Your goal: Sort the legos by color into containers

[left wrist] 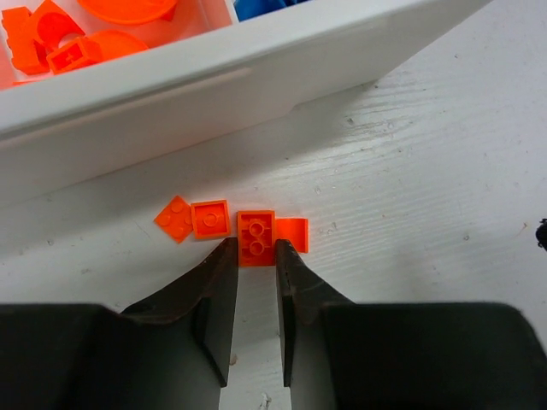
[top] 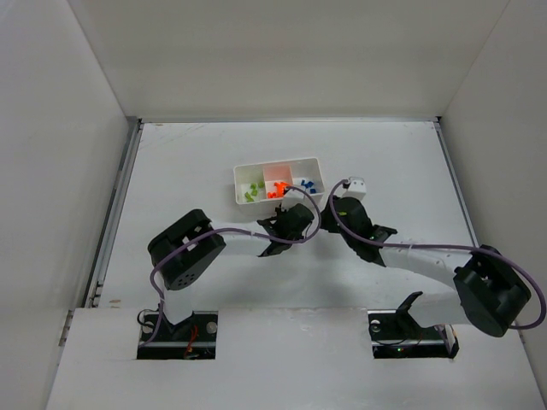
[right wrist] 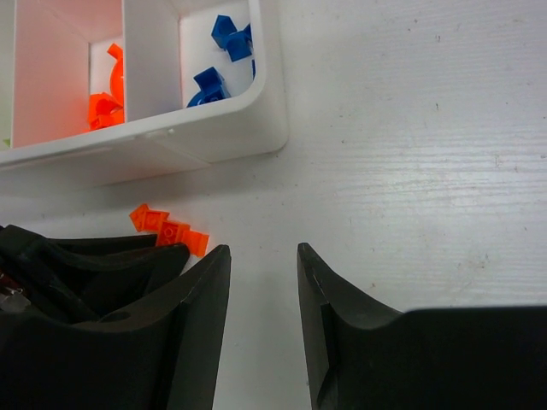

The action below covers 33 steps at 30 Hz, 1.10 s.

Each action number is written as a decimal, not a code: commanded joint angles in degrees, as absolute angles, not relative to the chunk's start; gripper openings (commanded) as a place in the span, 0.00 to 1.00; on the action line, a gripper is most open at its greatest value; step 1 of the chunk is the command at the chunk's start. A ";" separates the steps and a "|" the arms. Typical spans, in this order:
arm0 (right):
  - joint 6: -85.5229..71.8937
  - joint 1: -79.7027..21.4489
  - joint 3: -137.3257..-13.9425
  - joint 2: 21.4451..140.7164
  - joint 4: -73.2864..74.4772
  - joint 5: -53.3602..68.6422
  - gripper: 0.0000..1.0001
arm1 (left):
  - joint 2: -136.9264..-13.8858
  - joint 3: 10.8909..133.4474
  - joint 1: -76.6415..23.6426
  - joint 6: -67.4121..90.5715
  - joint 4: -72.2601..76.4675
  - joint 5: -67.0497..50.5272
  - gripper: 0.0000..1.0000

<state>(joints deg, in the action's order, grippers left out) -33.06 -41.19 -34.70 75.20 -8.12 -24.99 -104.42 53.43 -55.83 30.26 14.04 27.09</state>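
On a white painted table [top: 171, 171], a white rectangular plastic tray [top: 277, 161] of 3 square compartments sits out ahead of the 2 arm bases. It holds lime green plastic bricks [top: 250, 193] in the left compartment, bright orange plastic bricks [top: 275, 190] in the middle and blue plastic bricks [top: 309, 183] in the right. Outside the tray, just beside its near wall and in front of the orange compartment, 4 loose orange pieces lie in a row on the table. They are a tilted square plate [left wrist: 175, 218], a flat square plate [left wrist: 210, 219] touching its corner, an orange 2-stud brick [left wrist: 255, 229] and a smooth orange tile [left wrist: 293, 233] against that brick's right side. The left gripper [left wrist: 255, 252] is down at this row, its black fingers [left wrist: 218, 290] drawn in narrow so that the tips press the 2 long sides of the orange 2-stud brick at its near end, pinching it. The brick sits level with its neighbours. To the right, the right gripper [right wrist: 262, 252] is held over bare table just beside the left gripper. Its jaws are spread apart with nothing between them, the row of orange pieces off to its left and the tray's blue corner ahead. Purple cables [top: 427, 248] run along both arms.
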 commanded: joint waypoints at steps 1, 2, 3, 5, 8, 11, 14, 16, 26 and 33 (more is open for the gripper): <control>-33.84 -41.00 -33.40 72.60 -10.20 -25.23 0.43 | -101.26 53.88 -56.47 28.83 13.80 27.07 0.15; -33.84 -41.00 -33.05 72.42 -10.11 -25.22 0.43 | -99.77 53.35 -56.64 28.83 13.80 26.98 0.14; -33.92 -41.00 -32.61 72.25 -10.11 -25.14 0.42 | -98.28 52.91 -56.73 29.00 13.80 26.90 0.14; -34.62 -41.00 -32.00 71.98 -9.93 -25.05 0.41 | -95.20 52.30 -56.64 29.27 13.54 26.02 0.14; -34.98 -41.09 -31.64 71.89 -9.84 -25.31 0.41 | -90.72 51.16 -55.77 30.14 13.89 24.09 0.14; -35.77 -41.61 -30.94 71.46 -9.76 -25.31 0.41 | -88.16 51.24 -53.49 31.72 14.32 22.77 0.13; -35.86 -42.58 -30.76 71.80 -9.76 -25.31 0.40 | -87.89 52.47 -50.94 32.08 15.55 21.36 0.13; -36.21 -43.02 -30.32 71.90 -9.67 -25.49 0.40 | -88.85 54.04 -49.18 31.99 16.17 20.48 0.13; -37.97 -46.62 -28.83 69.43 -9.05 -25.75 0.40 | -96.32 61.16 -41.62 30.68 16.61 19.87 0.18; -36.74 -51.72 -31.90 73.64 -9.67 -25.58 0.40 | -94.49 60.47 -41.18 29.71 16.44 20.39 0.38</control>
